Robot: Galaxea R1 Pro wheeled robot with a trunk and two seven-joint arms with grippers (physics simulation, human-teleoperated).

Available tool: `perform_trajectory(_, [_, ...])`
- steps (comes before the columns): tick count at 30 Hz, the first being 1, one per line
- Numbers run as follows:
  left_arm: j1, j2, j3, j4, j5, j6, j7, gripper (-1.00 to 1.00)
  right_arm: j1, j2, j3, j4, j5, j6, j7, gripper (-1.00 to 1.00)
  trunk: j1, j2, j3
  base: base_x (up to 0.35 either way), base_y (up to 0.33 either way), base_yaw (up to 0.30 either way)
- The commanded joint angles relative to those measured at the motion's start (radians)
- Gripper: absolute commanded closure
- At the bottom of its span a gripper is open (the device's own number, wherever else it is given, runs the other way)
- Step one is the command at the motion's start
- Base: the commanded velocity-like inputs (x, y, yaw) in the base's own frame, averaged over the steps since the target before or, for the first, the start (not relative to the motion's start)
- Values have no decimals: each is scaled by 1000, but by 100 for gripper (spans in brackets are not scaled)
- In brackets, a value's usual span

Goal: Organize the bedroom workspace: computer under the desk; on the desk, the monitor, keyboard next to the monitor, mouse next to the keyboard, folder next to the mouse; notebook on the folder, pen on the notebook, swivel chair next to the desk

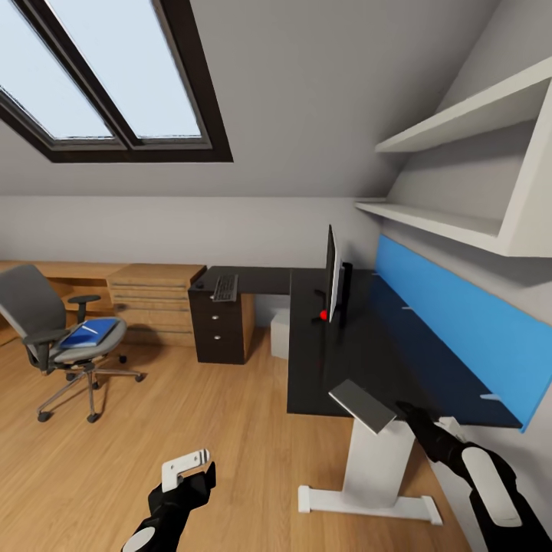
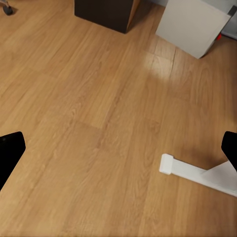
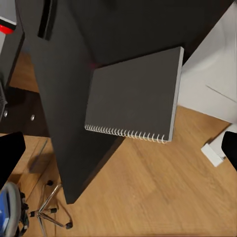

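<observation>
In the head view the black right gripper (image 1: pixel 410 414) reaches up from about 5 o'clock to the near edge of the L-shaped black desk (image 1: pixel 383 349) with white legs and a blue back panel; whether its fingers are spread or closed I cannot tell from here. Just at 10 o'clock of it, the small thin dark-grey notebook (image 1: pixel 362 405) lies on the near corner of the desk, overhanging the edge. The black left gripper (image 1: pixel 188 468) with pale finger pads hangs over the light wooden floor (image 1: pixel 215 429) at 6 o'clock, its opening unclear here. Farther back on the desk the wide thin black monitor (image 1: pixel 332 272) stands edge-on, and the slim silver-grey keyboard (image 1: pixel 225 287) lies on the far wing. The plain light-grey boxy computer (image 1: pixel 280 334) sits on the floor under the desk. At 9 o'clock the grey upholstered swivel chair (image 1: pixel 54 330) stands well apart from the desk, with the bright blue flat folder (image 1: pixel 90 334) on its seat. In the left wrist view the 2 dark fingers (image 2: pixel 11 150) sit wide apart, nothing between them, above the floor, with the computer at 1 o'clock. In the right wrist view the fingertips (image 3: pixel 10 153) are also wide apart and empty, the spiral-bound notebook lying between them on the desk.
</observation>
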Motion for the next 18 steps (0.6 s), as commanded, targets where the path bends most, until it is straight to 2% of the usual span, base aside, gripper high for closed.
perform_trajectory(1, [0,1,-2,-2,7,2,8,-100,0,-1,-1,0,-15,3,-9,-100,4,-8,-4,0,0,0])
perform_trajectory(18, [-1,1,-3,2,6,2,8,-100,0,2,-2,10,-21,-5,-8,-100,69,-127,-58,0,0,0])
